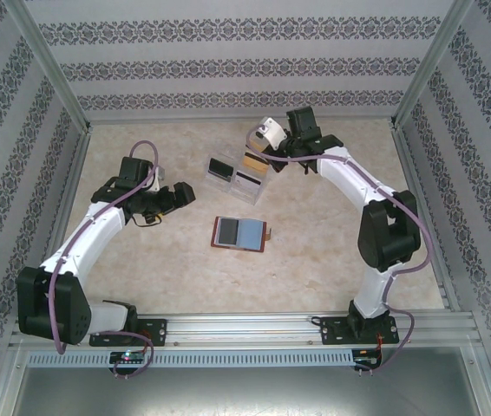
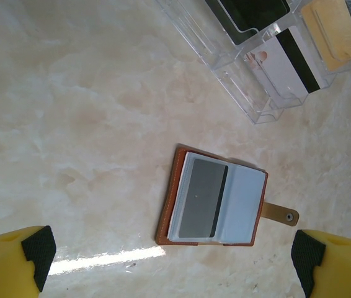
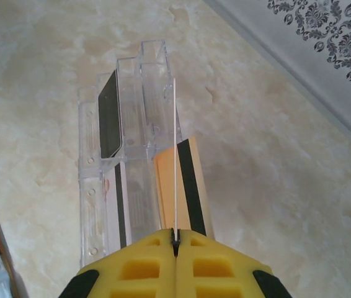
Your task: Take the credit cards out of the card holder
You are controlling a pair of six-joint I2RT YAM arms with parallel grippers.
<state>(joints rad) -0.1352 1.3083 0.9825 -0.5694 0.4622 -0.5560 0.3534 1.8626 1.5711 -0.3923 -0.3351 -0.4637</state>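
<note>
The brown card holder [image 1: 240, 232] lies open on the table, blue-grey pockets up, with a grey credit card [image 2: 201, 198] in its left pocket. My left gripper [image 2: 172, 264] is open above and to the left of the card holder [image 2: 247, 198], touching nothing. My right gripper [image 3: 175, 234] is shut on a thin white card [image 3: 175, 155], seen edge-on, above the clear tray [image 3: 88, 186]. In the top view this gripper [image 1: 282, 143] hovers at the tray's far end. A yellow-orange card [image 3: 166, 186], a white striped card [image 2: 287, 62] and a black card [image 3: 108, 118] are in the tray.
The clear compartment tray [image 1: 225, 184] stands just beyond the card holder, mid-table. Metal frame posts and patterned walls [image 1: 228, 69] close in the table on three sides. Bare marble-look tabletop [image 2: 70, 112] stretches left of the card holder.
</note>
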